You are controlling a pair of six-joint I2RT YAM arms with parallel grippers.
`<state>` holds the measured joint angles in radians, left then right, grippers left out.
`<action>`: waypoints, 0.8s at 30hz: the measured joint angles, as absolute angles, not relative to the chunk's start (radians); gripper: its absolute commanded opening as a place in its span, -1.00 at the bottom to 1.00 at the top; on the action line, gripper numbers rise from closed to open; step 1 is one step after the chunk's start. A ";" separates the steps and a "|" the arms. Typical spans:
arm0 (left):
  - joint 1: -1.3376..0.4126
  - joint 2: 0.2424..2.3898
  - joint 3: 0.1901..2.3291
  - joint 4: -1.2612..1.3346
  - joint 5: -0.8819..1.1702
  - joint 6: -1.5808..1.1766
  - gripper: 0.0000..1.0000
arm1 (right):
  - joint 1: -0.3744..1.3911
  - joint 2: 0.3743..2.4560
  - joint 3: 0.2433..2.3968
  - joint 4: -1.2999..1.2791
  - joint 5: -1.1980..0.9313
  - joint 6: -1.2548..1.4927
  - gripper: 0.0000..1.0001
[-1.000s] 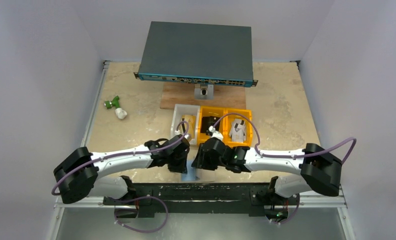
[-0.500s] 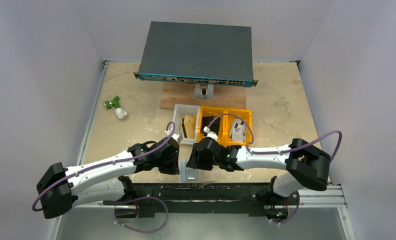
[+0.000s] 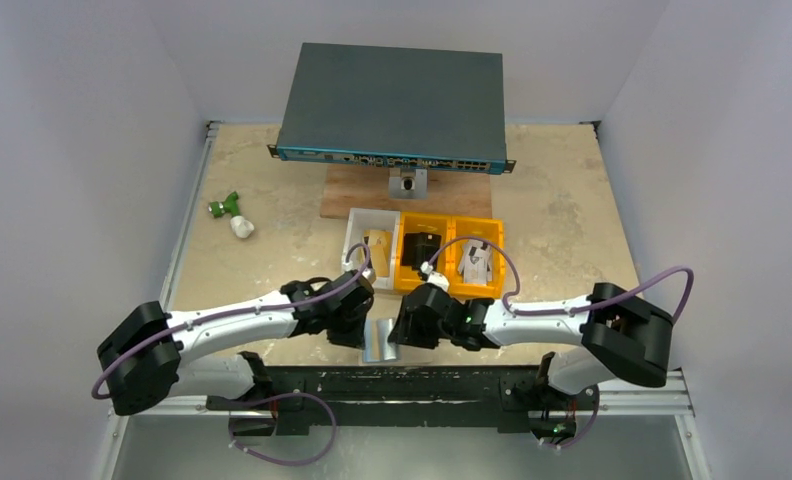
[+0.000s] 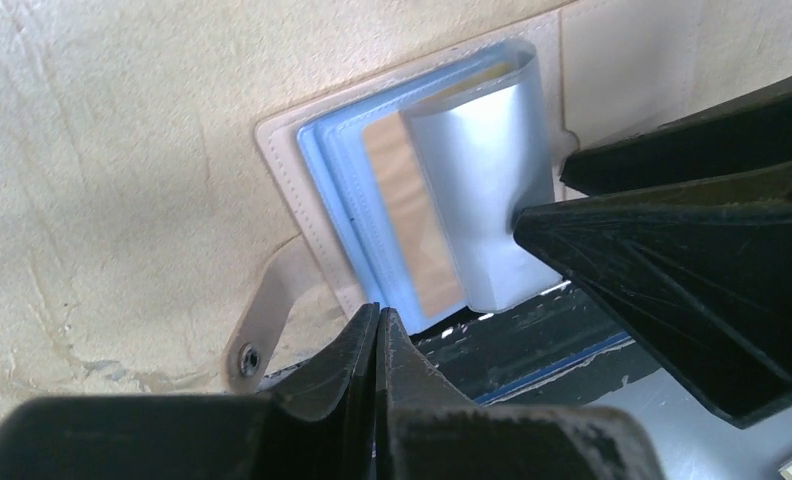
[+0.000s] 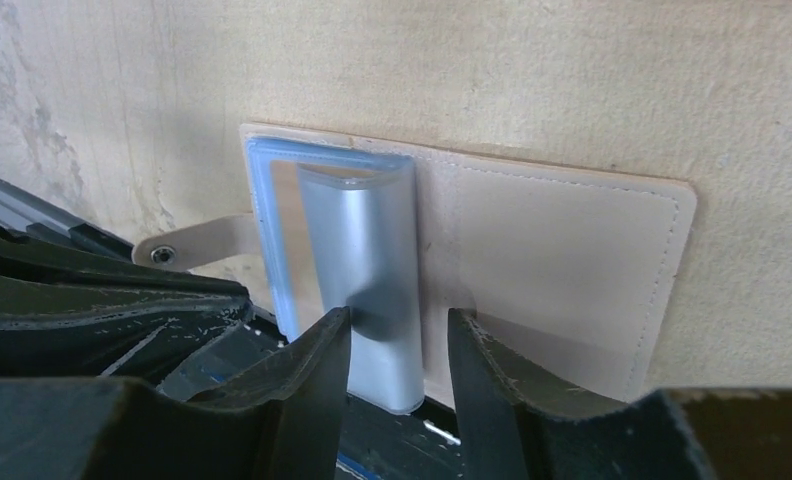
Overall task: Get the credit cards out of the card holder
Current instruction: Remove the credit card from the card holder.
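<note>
Two fingers of my right gripper stand apart astride a bowed clear-blue plastic sleeve; whether they truly pinch it I cannot tell. My left gripper is pressed together at the left side of the open card holder, which lies at the table's near edge. I should pin the holder, pinch a card squarely, then draw it out straight without twisting.

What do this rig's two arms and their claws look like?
The left arm and right arm have white links with chunky black joints. A purple cable runs along each. The left claw and right claw have black, tapered, scuffed fingers.
</note>
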<state>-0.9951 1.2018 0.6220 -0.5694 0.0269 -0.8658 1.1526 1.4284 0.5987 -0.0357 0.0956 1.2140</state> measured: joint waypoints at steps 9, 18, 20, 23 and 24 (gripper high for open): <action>-0.995 1.263 0.665 -0.529 0.046 -0.844 -1.00 | 1.153 1.409 0.567 -0.036 0.107 1.229 -0.55; -0.995 1.317 0.686 -0.504 0.065 -0.842 -1.00 | 1.153 1.319 0.564 -0.048 0.115 1.237 -0.54; -0.995 1.333 0.693 -0.497 0.071 -0.841 -1.00 | 1.153 1.301 0.564 -0.052 0.115 1.238 -0.54; -0.995 1.360 0.705 -0.482 0.080 -0.840 -1.00 | 1.153 1.291 0.564 -0.059 0.115 1.238 -0.53; -0.995 1.366 0.707 -0.479 0.083 -0.839 -1.00 | 1.153 1.288 0.564 -0.063 0.115 1.238 -0.51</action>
